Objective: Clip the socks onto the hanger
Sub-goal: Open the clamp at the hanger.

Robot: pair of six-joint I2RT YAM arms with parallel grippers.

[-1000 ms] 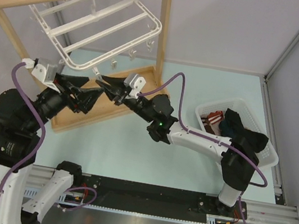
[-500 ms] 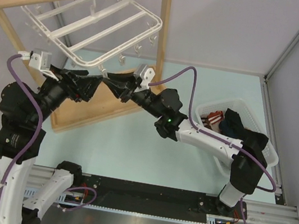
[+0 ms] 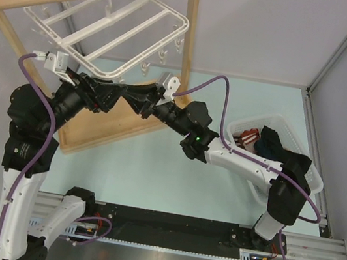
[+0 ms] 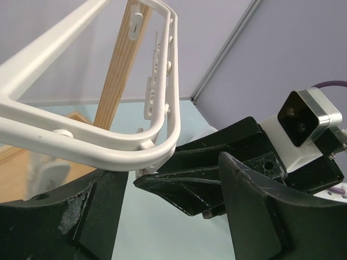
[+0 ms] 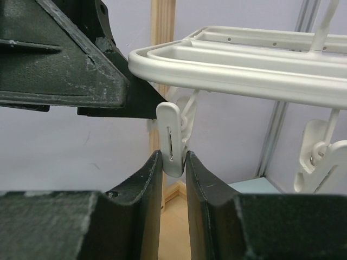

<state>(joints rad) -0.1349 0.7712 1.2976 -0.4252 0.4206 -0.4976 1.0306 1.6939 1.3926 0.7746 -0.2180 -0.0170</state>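
Observation:
The white hanger [image 3: 111,21] hangs tilted from the wooden stand's top bar. My right gripper [image 3: 126,89] reaches up under its near rim [image 5: 244,73] and is shut on one white dangling clip [image 5: 172,138], a pad on each side. My left gripper [image 3: 109,95] faces it from the left, open, just below the rounded corner of the hanger [image 4: 157,149]. The right gripper's black finger [image 4: 195,184] and the hanger's white rim show between the left gripper [image 4: 173,211] jaws. A dark sock [image 3: 273,144] lies in the white basket at the right.
The wooden frame stand has a tall post [image 3: 188,40] and a flat base [image 3: 117,128] beneath both grippers. The white basket [image 3: 311,179] also holds reddish-brown cloth [image 3: 248,139]. Another clip [image 5: 320,157] hangs to the right of the held one. Grey walls close the back.
Both grippers have shifted a little at about the same height. The hanger has swung a little up and to the left. The left jaws have narrowed slightly.

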